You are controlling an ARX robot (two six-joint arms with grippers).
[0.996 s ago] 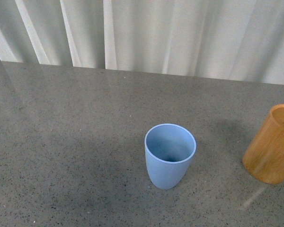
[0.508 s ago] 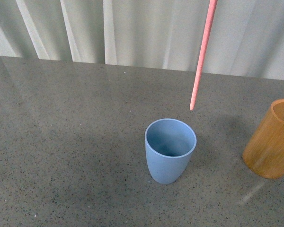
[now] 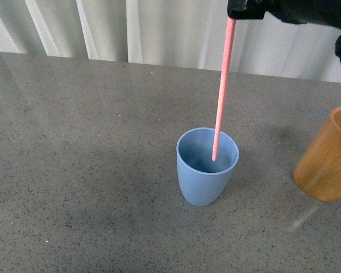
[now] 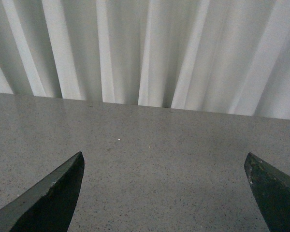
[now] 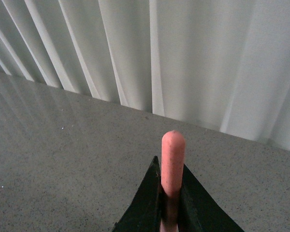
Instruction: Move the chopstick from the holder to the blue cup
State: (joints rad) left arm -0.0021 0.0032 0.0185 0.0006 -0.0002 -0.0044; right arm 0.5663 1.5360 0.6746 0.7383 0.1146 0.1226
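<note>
A grey speckled stone tabletop (image 3: 74,170) stretches back to a white pleated curtain (image 3: 159,28). The black right gripper (image 3: 233,11) has come into the top of the front view, where it was absent half a second ago. Its jaws are closed tight on the upper end of the chopstick, whose rounded top pokes up between them in the right wrist view. The left gripper (image 4: 164,162) hangs wide open over bare table, holding nothing. The round wooden holder (image 3: 327,165) stands at the right edge, well apart from the action. The pale blue plastic cup (image 3: 204,182) stands upright near the centre. The slim pink chopstick (image 3: 221,85) hangs almost vertical. Its tip, previously hovering above and behind the rim, now dips inside the cup's mouth. The transfer looks nearly done, needing only a release.
</note>
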